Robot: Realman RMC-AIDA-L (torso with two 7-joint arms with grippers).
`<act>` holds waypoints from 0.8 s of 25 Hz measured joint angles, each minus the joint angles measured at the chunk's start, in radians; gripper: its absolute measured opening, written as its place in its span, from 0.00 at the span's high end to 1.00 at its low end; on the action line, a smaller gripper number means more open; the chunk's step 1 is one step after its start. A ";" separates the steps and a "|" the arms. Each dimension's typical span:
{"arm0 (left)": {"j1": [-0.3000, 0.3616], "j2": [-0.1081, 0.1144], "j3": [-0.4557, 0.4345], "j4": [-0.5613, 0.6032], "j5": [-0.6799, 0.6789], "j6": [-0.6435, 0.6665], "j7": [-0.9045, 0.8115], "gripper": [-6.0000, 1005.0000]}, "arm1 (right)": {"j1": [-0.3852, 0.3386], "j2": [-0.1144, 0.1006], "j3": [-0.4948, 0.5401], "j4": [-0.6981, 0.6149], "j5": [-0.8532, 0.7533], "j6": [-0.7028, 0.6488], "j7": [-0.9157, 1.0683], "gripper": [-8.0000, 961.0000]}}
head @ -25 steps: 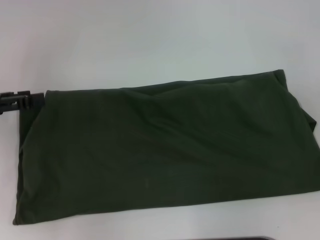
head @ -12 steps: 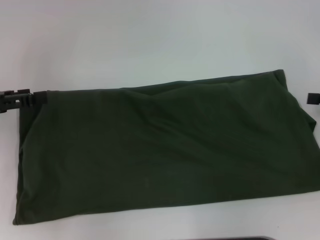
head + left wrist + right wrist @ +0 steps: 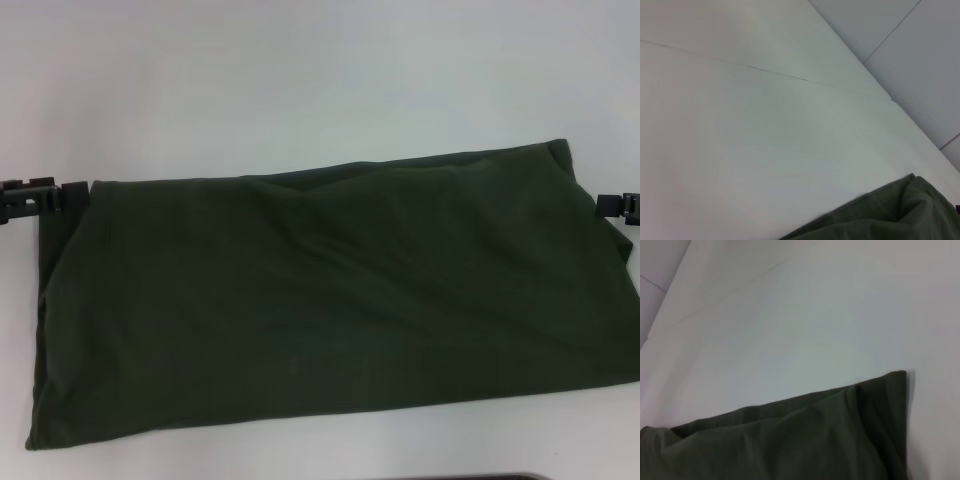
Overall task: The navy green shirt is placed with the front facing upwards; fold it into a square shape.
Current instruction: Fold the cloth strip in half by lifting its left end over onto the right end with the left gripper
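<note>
Head view: navy green shirt [image 3: 330,295] lies folded into a wide band on the white table [image 3: 300,80]. Left gripper [image 3: 45,197] sits at its far-left corner, right gripper [image 3: 620,207] newly arrived at the right edge (claw states: cannot tell). Wrist views: shirt corners only. Next fold likely imminent.

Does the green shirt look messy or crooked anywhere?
A bit. The navy green shirt lies folded in a long band on the white table, but it sits askew: its right end is farther back than its left. Soft wrinkles run across the top. The left tool and right tool sit at its ends.
</note>
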 joint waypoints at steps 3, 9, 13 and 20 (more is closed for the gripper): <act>0.000 0.000 0.000 0.002 0.000 0.000 0.002 0.10 | 0.003 0.001 0.000 0.013 -0.001 0.009 0.001 0.04; 0.001 0.000 0.001 0.003 0.001 -0.003 0.003 0.10 | 0.009 0.002 -0.020 0.024 -0.002 0.023 0.001 0.04; 0.002 0.000 0.002 0.003 0.001 -0.004 0.003 0.10 | 0.013 0.006 -0.025 0.026 -0.002 0.027 0.002 0.04; 0.001 0.000 0.002 0.002 0.001 -0.006 0.003 0.10 | 0.024 0.012 -0.050 0.035 -0.002 0.034 0.006 0.04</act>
